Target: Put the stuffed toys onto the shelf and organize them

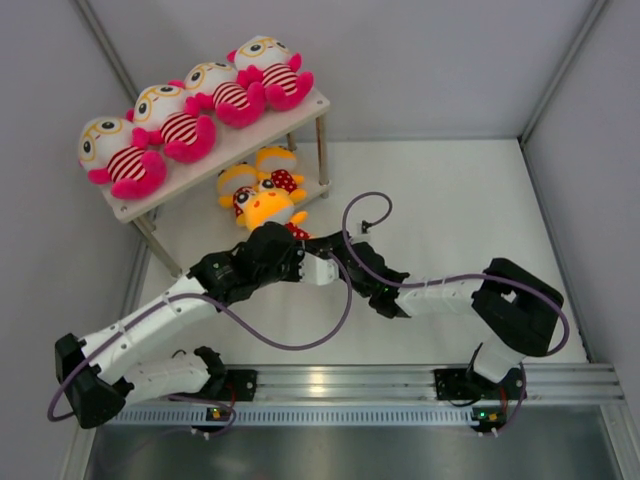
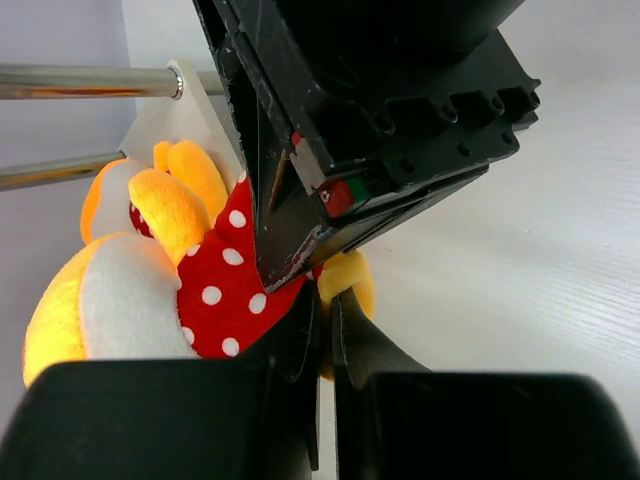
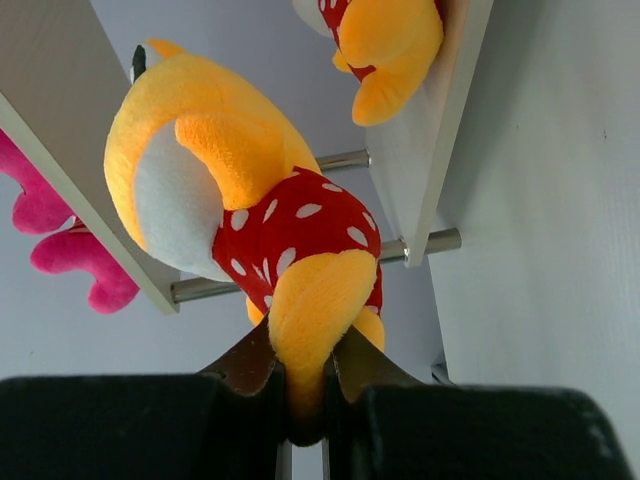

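Two tools meet on one small yellow toy [image 3: 300, 225] in a red white-dotted shirt, held at the open front of the shelf [image 1: 315, 101] between its two boards. Right tool [image 3: 305, 372]: clenched on the toy's orange leg, plush bulging above the fingers. Left tool [image 2: 327, 298]: fingers drawn to a thin slit, tips against the shirt hem and a yellow foot; cannot tell if it pinches any cloth. The right tool's black housing crowds close above it and carries a small red-and-green patch [image 2: 341, 195]. Two other small yellow toys lie on the lower board [image 3: 450, 110]. Four larger striped toys [image 1: 183, 128] sit in a row along the top board, filling most of its length. Shelf stands in the far left corner, near the wall; white worktop [image 1: 450, 200] runs from its right legs to the right wall
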`<action>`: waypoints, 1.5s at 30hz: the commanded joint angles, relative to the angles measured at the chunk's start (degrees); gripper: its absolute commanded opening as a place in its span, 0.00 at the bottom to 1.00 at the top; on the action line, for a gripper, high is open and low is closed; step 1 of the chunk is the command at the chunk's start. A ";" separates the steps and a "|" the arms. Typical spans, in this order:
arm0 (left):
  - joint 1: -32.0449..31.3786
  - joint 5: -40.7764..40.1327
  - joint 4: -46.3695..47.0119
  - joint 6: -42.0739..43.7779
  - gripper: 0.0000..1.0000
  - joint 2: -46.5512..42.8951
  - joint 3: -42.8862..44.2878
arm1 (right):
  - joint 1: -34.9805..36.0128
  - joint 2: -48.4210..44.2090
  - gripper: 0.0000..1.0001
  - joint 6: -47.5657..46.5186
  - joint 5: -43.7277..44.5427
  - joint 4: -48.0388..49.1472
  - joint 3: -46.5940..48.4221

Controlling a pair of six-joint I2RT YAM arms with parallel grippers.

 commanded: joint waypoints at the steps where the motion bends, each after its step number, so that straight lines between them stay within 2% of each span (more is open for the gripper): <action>1: 0.76 -3.09 1.44 -1.67 0.00 1.11 1.63 | 1.97 -1.74 0.05 0.78 -3.05 12.69 -1.28; 4: 1.47 -3.52 1.44 -1.50 0.00 0.05 0.67 | 1.18 -0.43 0.20 -0.70 -5.14 17.86 -4.01; 5: 1.55 -3.87 1.44 -0.80 0.00 -0.82 -0.12 | 0.57 0.19 0.30 -2.28 -6.46 19.28 -4.37; 7: 1.47 -5.27 1.44 2.44 0.00 -2.32 -1.18 | -1.09 2.81 0.42 -4.31 -13.63 22.45 -4.19; 8: 1.55 -6.33 1.27 3.07 0.00 -3.98 -2.14 | -1.63 3.70 0.52 -4.75 -15.77 23.86 -4.02; 11: 1.56 -8.79 -1.00 3.08 0.00 -6.97 -3.03 | -3.12 7.65 0.61 -4.49 -25.26 28.50 -4.02; 15: 1.56 -11.52 -5.41 3.07 0.00 -14.69 -4.78 | -3.39 12.05 0.61 -2.38 -28.36 38.07 -7.26; 17: 1.56 -13.53 -5.50 5.35 0.00 -17.25 -6.45 | -3.48 12.15 0.61 -3.86 -28.36 38.81 -8.15; 19: 1.56 -13.37 -6.63 5.97 0.00 -20.76 -7.07 | -3.48 9.88 0.61 -6.41 -28.36 34.09 -8.06; 24: 1.56 -2.57 -7.43 6.59 0.00 -25.35 -5.14 | -3.48 2.49 0.61 -18.80 -25.46 16.51 -5.35; 25: 1.56 -3.17 -7.52 5.90 0.00 -25.35 -5.05 | -3.65 0.22 0.62 -20.38 -24.76 10.57 -4.81; 28: 1.56 -5.01 -12.34 7.29 0.00 -24.82 -6.80 | -4.09 -4.88 0.61 -27.75 -21.35 1.67 -3.84; 35: 1.56 -6.33 -17.01 10.02 0.00 -26.76 -11.03 | -4.09 -16.67 0.62 -40.34 -11.32 -15.74 -2.18; 41: 2.08 -7.92 -18.51 9.14 0.00 -23.69 -10.94 | -4.01 -22.74 0.63 -45.97 -6.30 -22.18 -0.77; 45: 6.64 -6.96 -14.91 8.96 0.00 -20.79 -10.85 | -4.00 -24.76 0.63 -46.85 -5.77 -23.32 -1.12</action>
